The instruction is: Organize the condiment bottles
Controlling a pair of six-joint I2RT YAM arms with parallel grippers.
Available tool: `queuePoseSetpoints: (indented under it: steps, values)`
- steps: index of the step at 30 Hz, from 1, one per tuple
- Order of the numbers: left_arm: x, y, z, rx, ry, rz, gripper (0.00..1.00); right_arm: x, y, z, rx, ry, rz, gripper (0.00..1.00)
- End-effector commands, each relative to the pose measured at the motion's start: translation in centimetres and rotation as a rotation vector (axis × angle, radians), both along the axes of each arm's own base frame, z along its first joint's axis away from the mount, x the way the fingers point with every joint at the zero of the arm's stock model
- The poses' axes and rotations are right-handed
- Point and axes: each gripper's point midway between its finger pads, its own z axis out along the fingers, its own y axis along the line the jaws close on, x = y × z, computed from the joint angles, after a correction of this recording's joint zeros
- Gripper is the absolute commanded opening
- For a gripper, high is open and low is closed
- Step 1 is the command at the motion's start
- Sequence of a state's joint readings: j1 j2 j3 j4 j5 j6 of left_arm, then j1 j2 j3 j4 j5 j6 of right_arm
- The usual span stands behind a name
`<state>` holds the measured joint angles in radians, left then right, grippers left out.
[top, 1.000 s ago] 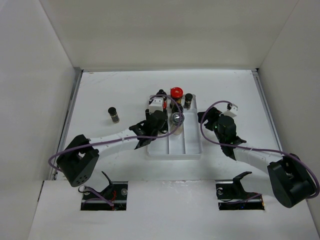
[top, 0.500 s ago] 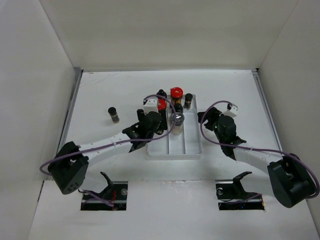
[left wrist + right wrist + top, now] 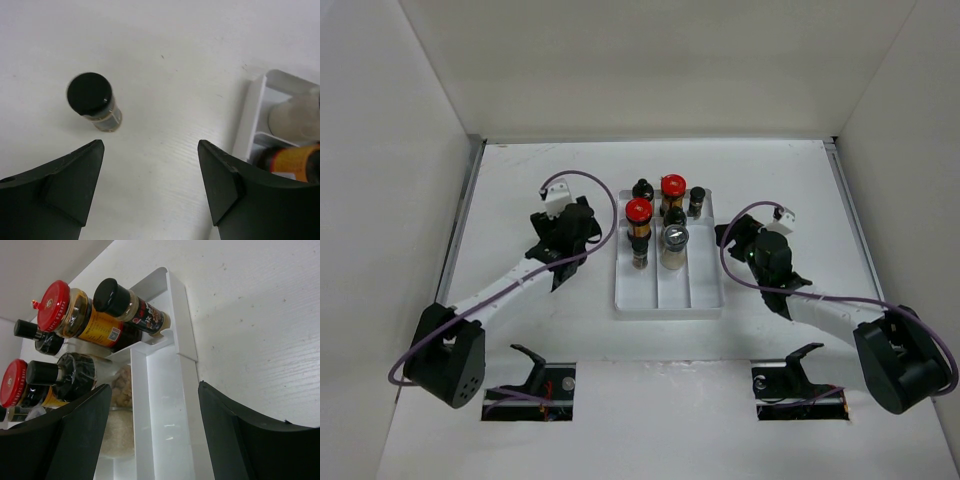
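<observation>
Several condiment bottles stand at the far end of the white divided tray (image 3: 670, 295): two red-lidded brown jars (image 3: 638, 212) (image 3: 672, 187), small black-capped ones (image 3: 697, 198) and a silvery-lidded clear jar (image 3: 675, 238). One black-capped jar (image 3: 95, 102) stands alone on the table left of the tray; in the top view my left arm hides it. My left gripper (image 3: 150, 150) hangs open and holds nothing, just short of that jar, with the tray's edge (image 3: 250, 115) on its right. My right gripper (image 3: 155, 390) is open and holds nothing at the tray's right side, facing the jars (image 3: 75, 310).
White walls close in the table on the left, back and right. The near parts of the tray's compartments (image 3: 170, 430) hold nothing. Purple cables loop over both arms (image 3: 750, 215).
My left gripper opened, left the red-lidded jar standing in the tray's left compartment, and swung left to the lone black-capped jar. The right arm has not moved.
</observation>
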<state>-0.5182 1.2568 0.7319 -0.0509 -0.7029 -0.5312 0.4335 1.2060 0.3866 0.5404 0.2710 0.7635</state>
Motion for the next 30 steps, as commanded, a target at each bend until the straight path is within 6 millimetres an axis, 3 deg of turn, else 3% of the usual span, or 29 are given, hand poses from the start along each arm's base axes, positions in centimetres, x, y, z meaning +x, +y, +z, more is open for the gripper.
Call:
queuePoseSetpoints:
  steps: [1,17,24,30]
  values:
    - [0.9,2.6,0.6,0.014,-0.044,0.096,0.75,1.1,1.1,2.8,0.035,-0.080,0.023,0.77]
    - [4.2,7.2,-0.7,0.000,-0.060,0.244,0.67,1.2,1.3,2.5,0.035,-0.071,0.030,0.77]
    - [5.1,7.4,-1.3,-0.003,-0.056,0.261,0.62,1.2,1.3,2.6,0.037,-0.073,0.030,0.77]
    - [5.7,7.4,-1.2,-0.012,-0.070,0.258,0.50,1.2,1.3,2.5,0.036,-0.070,0.031,0.77]
